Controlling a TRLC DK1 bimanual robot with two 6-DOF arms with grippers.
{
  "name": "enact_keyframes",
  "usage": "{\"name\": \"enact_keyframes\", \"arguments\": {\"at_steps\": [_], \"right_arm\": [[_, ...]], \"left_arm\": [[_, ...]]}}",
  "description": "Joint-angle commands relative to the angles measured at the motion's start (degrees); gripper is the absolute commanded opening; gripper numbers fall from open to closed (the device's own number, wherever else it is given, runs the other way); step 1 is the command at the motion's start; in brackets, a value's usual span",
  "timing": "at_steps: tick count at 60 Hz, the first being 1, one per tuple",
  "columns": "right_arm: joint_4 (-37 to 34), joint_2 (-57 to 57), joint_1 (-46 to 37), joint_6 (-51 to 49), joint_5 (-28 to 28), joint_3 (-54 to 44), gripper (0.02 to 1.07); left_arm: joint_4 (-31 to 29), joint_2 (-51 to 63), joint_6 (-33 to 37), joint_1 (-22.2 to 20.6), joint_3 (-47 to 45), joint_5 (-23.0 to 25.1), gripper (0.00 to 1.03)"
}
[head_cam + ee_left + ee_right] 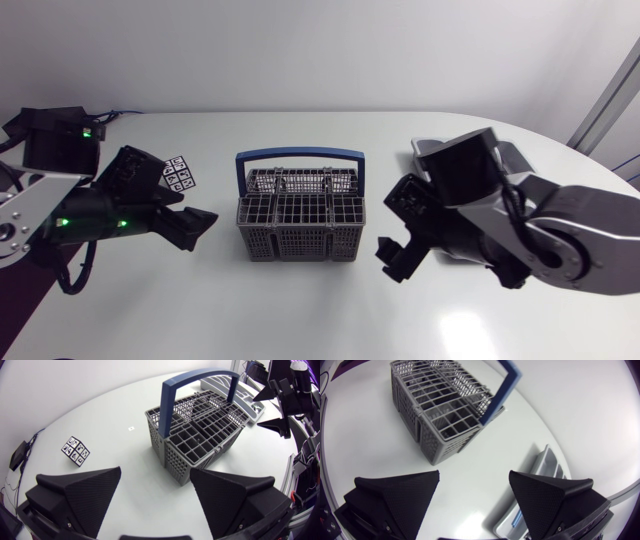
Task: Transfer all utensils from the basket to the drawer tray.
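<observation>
Head view: the grey basket (298, 225) at centre frame shows no utensils in its compartments, suggesting the transfer is done or nearly so. The left gripper (205, 226) and right gripper (391, 262) flank it, both spread wide and empty. The drawer tray (512, 153), right of centre, is largely masked by the right arm, so its contents cannot be confirmed.

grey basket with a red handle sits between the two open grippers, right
No, the handle is blue, not red; the head view shows it. The grey basket does sit between the open left gripper and right gripper.
</observation>
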Motion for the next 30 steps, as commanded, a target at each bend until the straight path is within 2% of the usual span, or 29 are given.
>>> {"name": "enact_keyframes", "arguments": {"at_steps": [1,13,24,30], "right_arm": [[-0.8,-4.7,-1.7,-1.4,1.7,-2.3,1.02],[-0.5,-15.8,-8.7,-1.4,4.6,-4.3,1.02],[2.3,-26.4,-14.7,-1.3,4.6,-9.2,1.02],[5.0,-36.4,-17.4,-1.4,4.5,-13.2,1.02]], "left_arm": [[-0.5,-3.8,1.0,0.7,-2.2,-1.1,0.98],[-0.7,-12.2,0.6,0.8,-4.7,-1.8,0.98],[-1.0,-18.3,1.1,4.0,-6.1,-2.2,0.99],[-0.8,-21.4,5.4,6.2,-6.8,-2.1,0.99]]}}
